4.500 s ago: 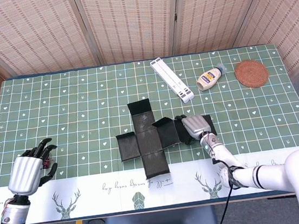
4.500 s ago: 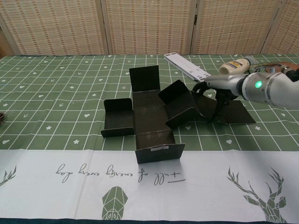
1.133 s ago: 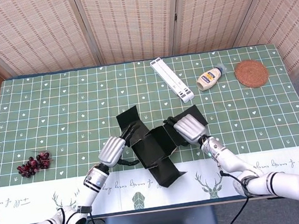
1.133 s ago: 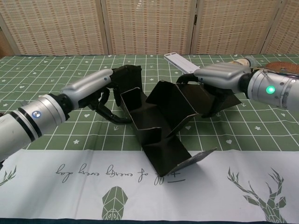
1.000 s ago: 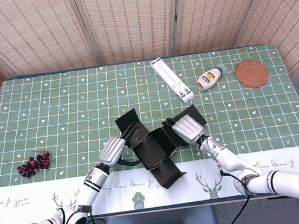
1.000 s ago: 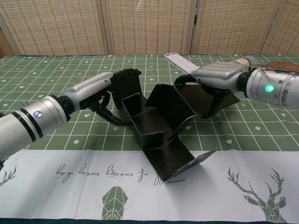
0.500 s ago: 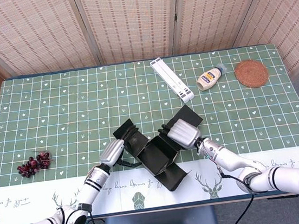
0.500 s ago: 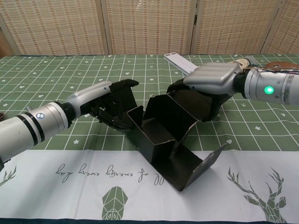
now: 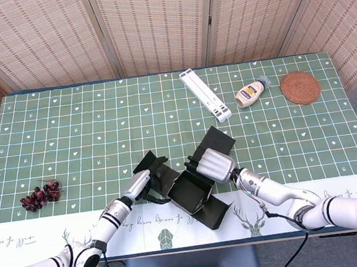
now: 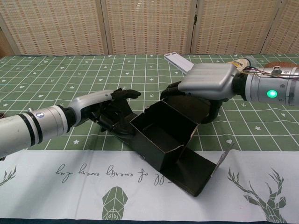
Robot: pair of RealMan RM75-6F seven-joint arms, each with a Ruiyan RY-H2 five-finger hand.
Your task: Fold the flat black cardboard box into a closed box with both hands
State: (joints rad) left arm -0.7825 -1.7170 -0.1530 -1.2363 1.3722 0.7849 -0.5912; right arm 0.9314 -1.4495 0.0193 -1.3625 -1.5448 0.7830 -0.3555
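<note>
Near the table's front edge sits the black cardboard box (image 9: pixel 192 193), half-formed, walls raised, top open. From the left, the left hand (image 10: pixel 110 114) presses flat, straightened fingers against a side flap; the right hand (image 10: pixel 205 84) curls over and grips the far wall.

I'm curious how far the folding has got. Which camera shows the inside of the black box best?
The chest view: it looks into the black box, showing raised walls, an open top and one flap lying out front. The head view shows the same box from above, small, partly hidden under the right hand.
</note>
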